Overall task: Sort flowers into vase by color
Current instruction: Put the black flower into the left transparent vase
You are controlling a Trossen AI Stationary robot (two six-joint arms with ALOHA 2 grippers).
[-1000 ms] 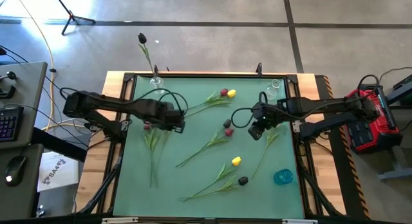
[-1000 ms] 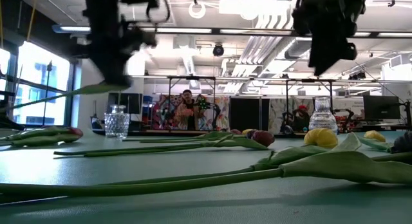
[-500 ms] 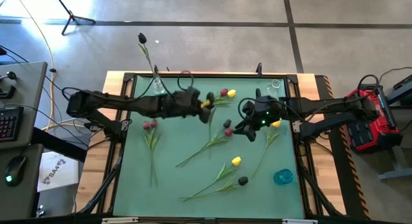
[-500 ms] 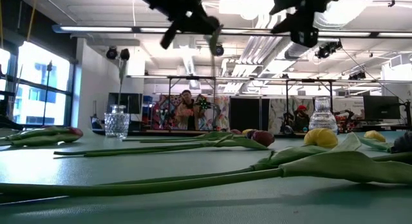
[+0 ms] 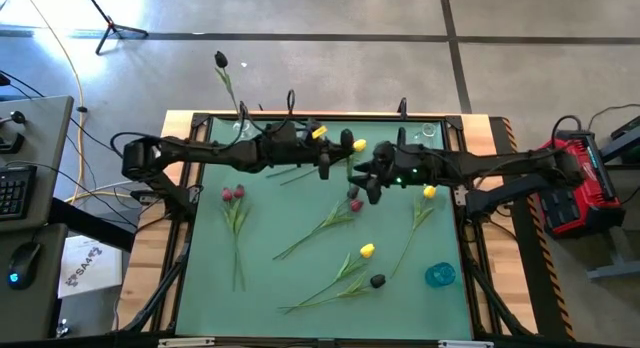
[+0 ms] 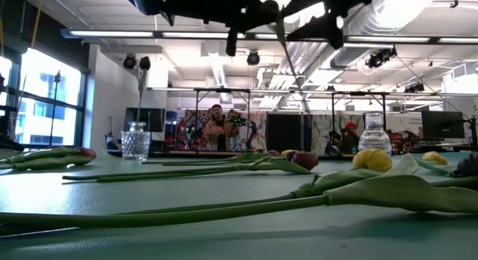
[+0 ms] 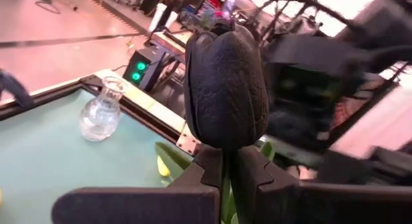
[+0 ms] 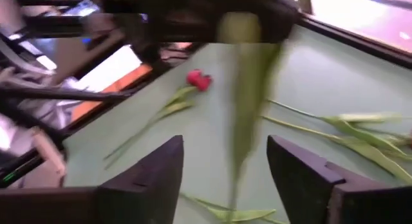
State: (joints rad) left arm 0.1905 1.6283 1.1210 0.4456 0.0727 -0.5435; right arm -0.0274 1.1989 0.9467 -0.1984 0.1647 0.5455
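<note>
The left gripper (image 5: pixel 322 164), clamped on a black tulip (image 5: pixel 318 134), has swung from the table's left side to the far middle. A black tulip (image 5: pixel 220 60) already stands in the far-left vase (image 5: pixel 243 129). The right gripper (image 5: pixel 368 180) has moved in to meet it, fingers (image 8: pixel 145 179) spread wide and empty, the stem hanging between them: likely a handover toward the far-right vase (image 5: pixel 427 136).

The left gripper (image 5: pixel 335 158) and right gripper (image 5: pixel 368 178) meet above the table's (image 5: pixel 300 288) far middle.
</note>
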